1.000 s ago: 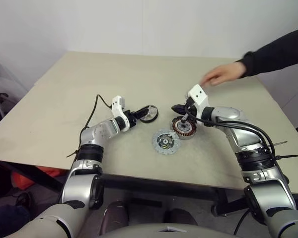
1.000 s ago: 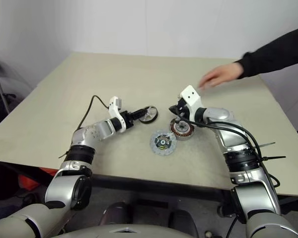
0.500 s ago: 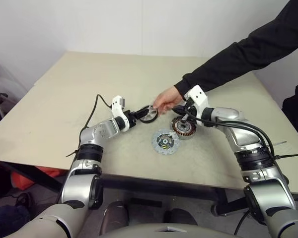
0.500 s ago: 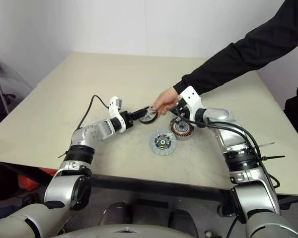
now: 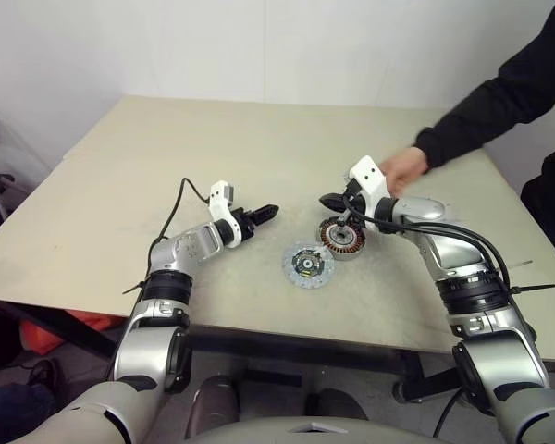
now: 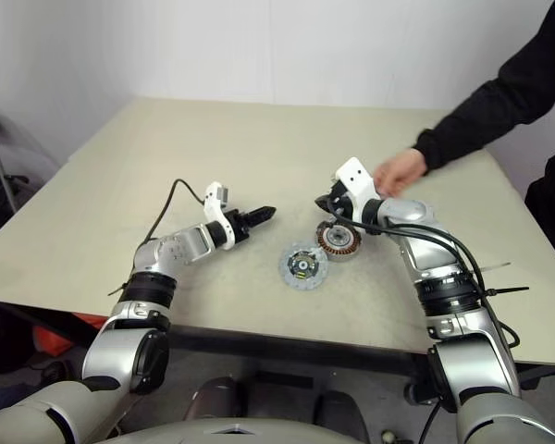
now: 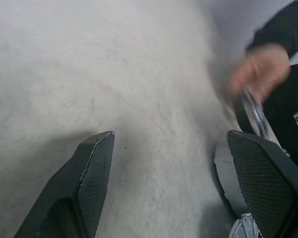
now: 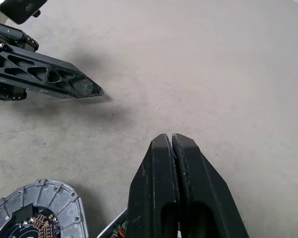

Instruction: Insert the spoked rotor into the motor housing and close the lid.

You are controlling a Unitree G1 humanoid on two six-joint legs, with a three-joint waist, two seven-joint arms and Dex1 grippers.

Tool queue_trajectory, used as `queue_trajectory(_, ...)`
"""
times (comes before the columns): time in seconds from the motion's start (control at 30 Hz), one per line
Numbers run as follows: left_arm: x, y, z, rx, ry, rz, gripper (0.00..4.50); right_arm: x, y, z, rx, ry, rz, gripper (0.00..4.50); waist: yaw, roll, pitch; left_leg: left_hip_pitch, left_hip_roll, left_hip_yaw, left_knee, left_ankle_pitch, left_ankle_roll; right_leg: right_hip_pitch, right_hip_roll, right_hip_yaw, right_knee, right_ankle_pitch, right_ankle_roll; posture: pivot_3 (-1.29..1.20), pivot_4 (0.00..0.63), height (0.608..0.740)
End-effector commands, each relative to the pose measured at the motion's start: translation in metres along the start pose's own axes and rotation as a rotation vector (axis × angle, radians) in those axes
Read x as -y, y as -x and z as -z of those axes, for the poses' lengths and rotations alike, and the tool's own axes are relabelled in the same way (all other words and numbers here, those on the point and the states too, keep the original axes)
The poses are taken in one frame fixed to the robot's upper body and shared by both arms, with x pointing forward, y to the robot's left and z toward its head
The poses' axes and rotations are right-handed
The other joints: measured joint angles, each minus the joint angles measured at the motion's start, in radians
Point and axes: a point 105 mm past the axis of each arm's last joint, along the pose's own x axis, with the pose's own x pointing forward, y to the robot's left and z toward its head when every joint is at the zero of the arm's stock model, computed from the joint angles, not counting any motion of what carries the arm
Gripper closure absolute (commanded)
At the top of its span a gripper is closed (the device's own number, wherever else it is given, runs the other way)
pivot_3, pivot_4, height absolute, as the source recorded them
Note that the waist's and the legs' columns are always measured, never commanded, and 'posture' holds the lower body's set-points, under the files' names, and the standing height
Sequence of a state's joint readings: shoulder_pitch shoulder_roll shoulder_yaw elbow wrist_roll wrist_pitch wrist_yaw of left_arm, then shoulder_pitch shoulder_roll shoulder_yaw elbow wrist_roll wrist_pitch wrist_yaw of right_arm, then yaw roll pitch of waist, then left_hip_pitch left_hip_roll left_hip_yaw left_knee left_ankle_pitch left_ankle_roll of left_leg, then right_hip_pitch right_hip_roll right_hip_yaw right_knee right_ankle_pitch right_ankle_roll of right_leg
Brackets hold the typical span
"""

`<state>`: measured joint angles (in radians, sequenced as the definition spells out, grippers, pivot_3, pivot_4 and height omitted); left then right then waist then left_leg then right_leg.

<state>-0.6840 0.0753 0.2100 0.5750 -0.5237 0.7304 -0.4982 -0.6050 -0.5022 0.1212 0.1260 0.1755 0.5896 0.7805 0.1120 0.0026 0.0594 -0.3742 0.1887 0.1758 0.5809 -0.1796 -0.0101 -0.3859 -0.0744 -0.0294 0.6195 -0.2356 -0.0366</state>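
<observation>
- My left gripper (image 5: pixel 270 212) hangs just over the table (image 5: pixel 102 185) with its two black fingers (image 7: pixel 92 163) spread wide and nothing between them; only bare tabletop shows in the gap.
- My right gripper (image 5: pixel 326 200) is squeezed shut, its fingers pressed flat together on nothing, the tips poised just above the far-left edge of the motor housing (image 5: pixel 343 237).
- The motor housing sits on the table under my right wrist, open side up, with its ring of copper coils showing around a silver centre.
- The lid (image 5: pixel 308 264) lies flat on the table just beside the housing, on the near-left side of it, dark centre and small green-yellow bits facing up. I cannot tell whether the two touch.
- A person's hand (image 5: pixel 405 170) in a black sleeve (image 5: pixel 499 97) reaches in from the far right, just behind my right wrist.
- In my left wrist view that same hand (image 7: pixel 258 69) is blurred and seems to hold the spoked rotor (image 7: pixel 251 111), a dark rim with shiny metal inside, off the table, well apart from my left fingers.
- My two grippers point toward each other, with a stretch of bare table between their tips.
</observation>
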Motion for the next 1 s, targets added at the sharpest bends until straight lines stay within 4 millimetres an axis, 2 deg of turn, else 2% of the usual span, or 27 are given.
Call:
queue_trajectory(0.03,0.005,0.002,-0.010,0.027,-0.033,0.019,0.70,0.003,0.004,-0.015,0.048,0.040,0.015,4.44,0.000,0.000,0.000,0.000,0.000,0.000,0.000,0.000,0.000,0.000,0.000,0.000,0.000,0.000,0.000,0.00,0.000,0.740)
queue_trajectory(0.5,0.003,0.002,-0.009,0.027,-0.046,0.015,0.70,-0.003,-0.003,-0.011,0.034,0.035,-0.001,4.44,0.000,0.000,0.000,0.000,0.000,0.000,0.000,0.000,0.000,0.000,0.000,0.000,0.000,0.000,0.000,0.00,0.000,0.740)
queue_trajectory(0.67,0.005,0.003,-0.009,0.034,-0.085,0.028,0.70,0.001,0.000,-0.004,0.011,0.036,0.013,4.44,0.000,0.000,0.000,0.000,0.000,0.000,0.000,0.000,0.000,0.000,0.000,0.000,0.000,0.000,0.000,0.00,0.000,0.740)
queue_trajectory(0.77,0.020,0.007,-0.017,0.079,-0.184,0.090,0.70,0.009,0.027,0.008,-0.046,0.105,-0.023,4.44,0.013,-0.001,0.001,-0.001,0.000,0.000,0.000,0.000,0.000,0.000,0.000,0.000,-0.001,0.000,0.000,0.00,0.000,0.740)
queue_trajectory(0.83,0.025,0.011,-0.019,0.093,-0.234,0.107,0.70,0.022,0.047,0.016,-0.090,0.130,0.010,4.44,0.021,-0.001,0.001,-0.002,0.000,0.000,0.000,-0.001,0.002,0.000,0.000,0.000,-0.003,0.000,0.000,0.00,0.000,0.740)
queue_trajectory(1.0,0.018,0.023,-0.018,0.095,-0.326,0.074,0.70,0.072,0.098,0.044,-0.287,0.198,0.234,4.44,0.018,-0.001,0.001,-0.002,0.000,0.000,0.000,-0.002,0.004,0.000,0.000,0.000,-0.004,0.000,0.000,0.00,0.000,0.740)
